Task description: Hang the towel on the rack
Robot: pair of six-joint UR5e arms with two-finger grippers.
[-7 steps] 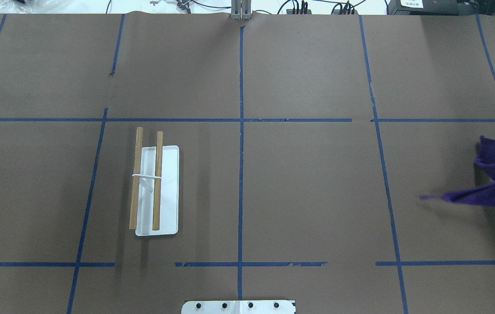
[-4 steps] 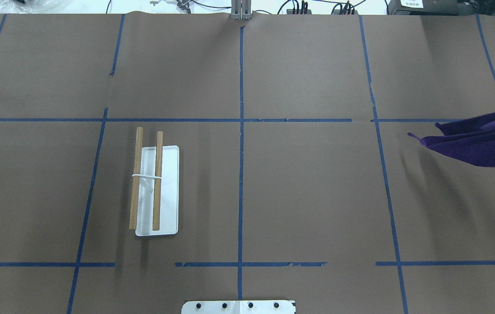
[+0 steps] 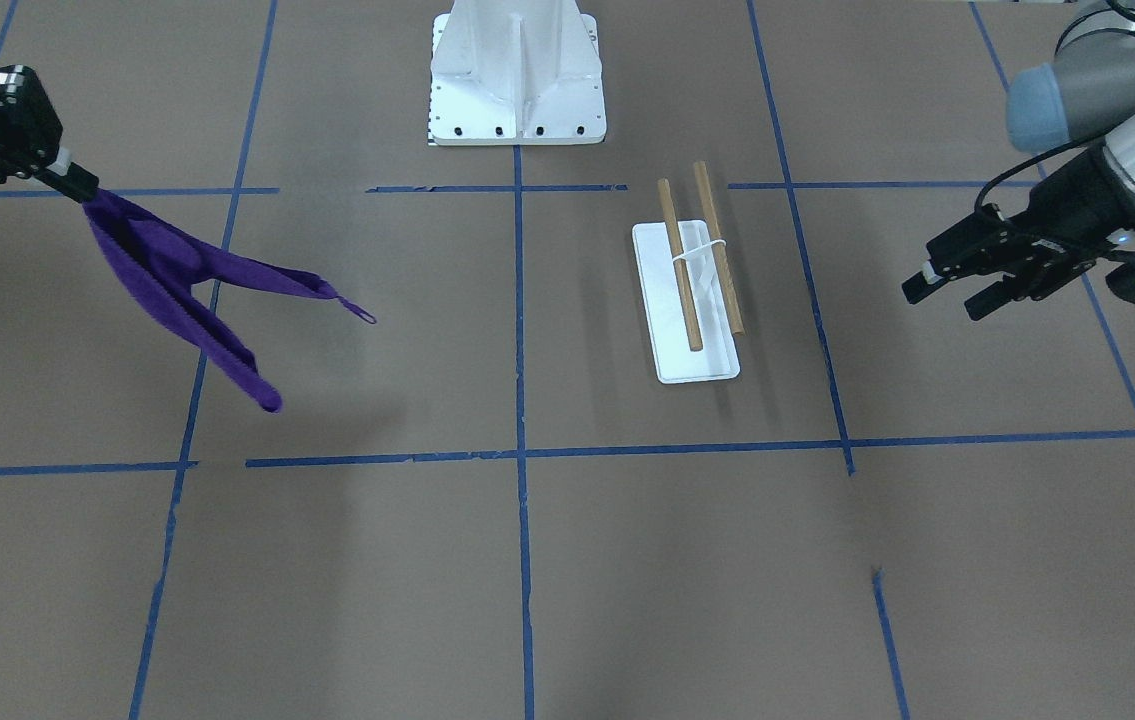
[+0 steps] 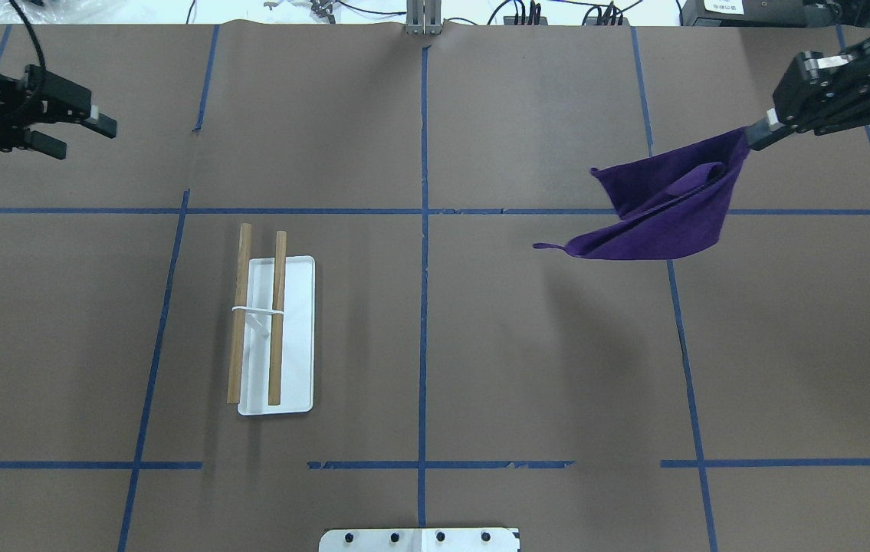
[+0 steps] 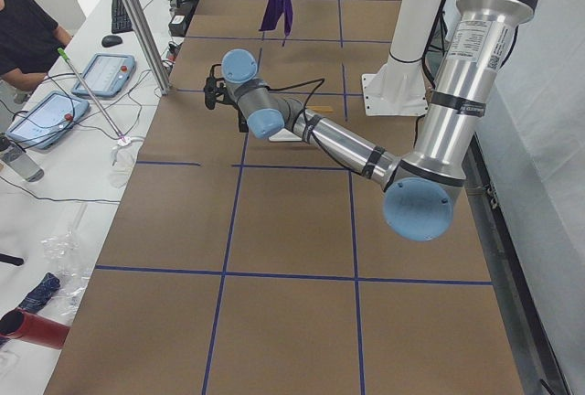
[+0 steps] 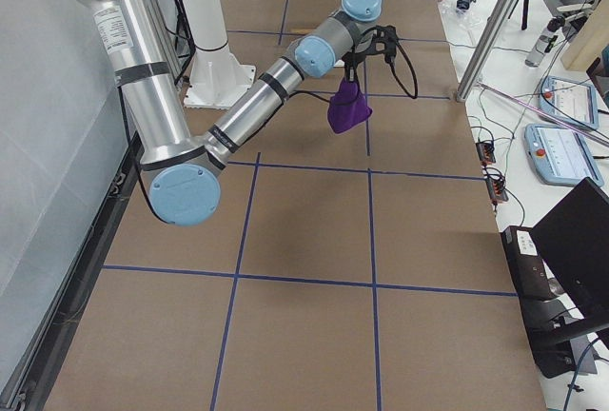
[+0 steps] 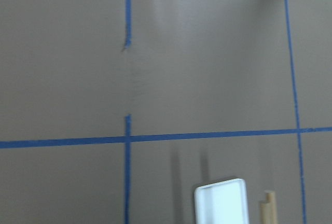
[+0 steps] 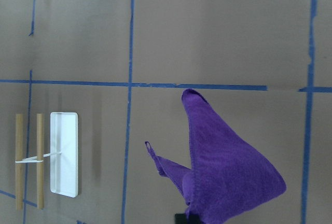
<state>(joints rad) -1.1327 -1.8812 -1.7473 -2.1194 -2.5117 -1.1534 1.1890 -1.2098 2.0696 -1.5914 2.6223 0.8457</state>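
The purple towel (image 4: 672, 207) hangs in the air from one corner, its small loop trailing toward the table's middle. My right gripper (image 4: 755, 136) is shut on that corner at the far right. The towel also shows in the front view (image 3: 177, 285), where the right gripper (image 3: 77, 185) holds it, and in the right wrist view (image 8: 228, 177). The rack (image 4: 275, 337), two wooden dowels over a white base, stands left of centre; it also shows in the front view (image 3: 692, 290). My left gripper (image 4: 86, 130) is open and empty, raised at the far left, well away from the rack.
The white bolted pedestal (image 3: 517, 80) stands at the robot's side of the table. Blue tape lines (image 4: 424, 230) divide the brown table cover. Cables and devices lie along the far edge. An operator (image 5: 27, 29) sits beyond the table's far edge.
The towel has swung from the right edge up and inward toward the table's middle, carried by the right gripper now in view. The left gripper has come in at the far left.
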